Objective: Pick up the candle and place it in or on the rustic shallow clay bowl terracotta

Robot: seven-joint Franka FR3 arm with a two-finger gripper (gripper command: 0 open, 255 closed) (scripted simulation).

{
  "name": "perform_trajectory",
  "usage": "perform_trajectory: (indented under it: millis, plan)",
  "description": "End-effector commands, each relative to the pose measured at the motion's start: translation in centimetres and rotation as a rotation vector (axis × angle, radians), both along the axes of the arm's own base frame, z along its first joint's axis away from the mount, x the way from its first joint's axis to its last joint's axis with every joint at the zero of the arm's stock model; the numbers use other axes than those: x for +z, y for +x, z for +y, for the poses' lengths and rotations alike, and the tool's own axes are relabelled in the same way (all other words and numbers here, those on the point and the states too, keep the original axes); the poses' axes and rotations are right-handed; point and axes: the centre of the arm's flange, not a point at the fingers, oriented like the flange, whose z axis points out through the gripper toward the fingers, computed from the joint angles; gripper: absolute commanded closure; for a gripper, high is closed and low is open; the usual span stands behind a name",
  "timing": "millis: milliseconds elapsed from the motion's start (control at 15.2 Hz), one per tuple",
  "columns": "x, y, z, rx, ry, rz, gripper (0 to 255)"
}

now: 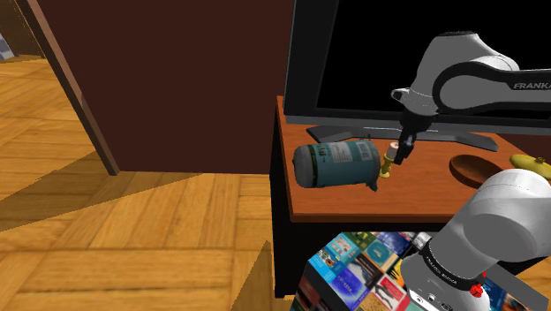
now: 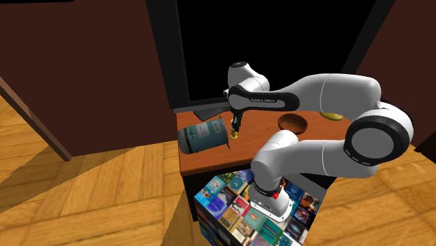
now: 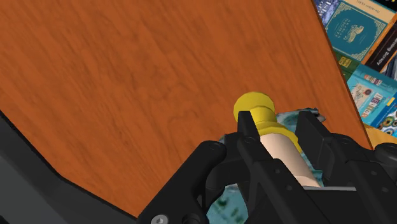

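The candle (image 3: 275, 141) has a pale cream body and a yellow base (image 3: 254, 105). My gripper (image 3: 278, 127) is shut on it, one black finger on each side. In the shoulder view the candle (image 1: 386, 165) hangs under the gripper (image 1: 400, 155) at the right end of a teal can (image 1: 335, 163) that lies on its side. The shallow brown bowl (image 1: 475, 168) sits on the wooden table (image 1: 327, 205), further toward the shoulder view's right. From the second exterior view, the gripper (image 2: 234, 128) holds the candle (image 2: 234, 135) between the can (image 2: 202, 137) and the bowl (image 2: 292, 123).
A large black screen (image 1: 353, 53) on a grey foot stands along the back of the table. A yellow banana (image 1: 530, 163) lies beyond the bowl. My stand (image 1: 366, 269), covered in book pictures, is at the table's front. Wooden floor (image 1: 132, 230) lies past the table's left edge.
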Motion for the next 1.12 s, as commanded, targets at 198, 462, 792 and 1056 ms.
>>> perform_trajectory:
  millis: [198, 462, 792, 1056]
  plan:
    - [2.7, 0.0, -0.1, 0.0, 0.0, 0.0, 255]
    - [4.9, 0.0, -0.1, 0.0, 0.0, 0.0, 255]
    - [7.5, 0.0, -0.1, 0.0, 0.0, 0.0, 255]
    - [8.7, -1.4, -2.3, 0.0, 0.0, 0.0, 255]
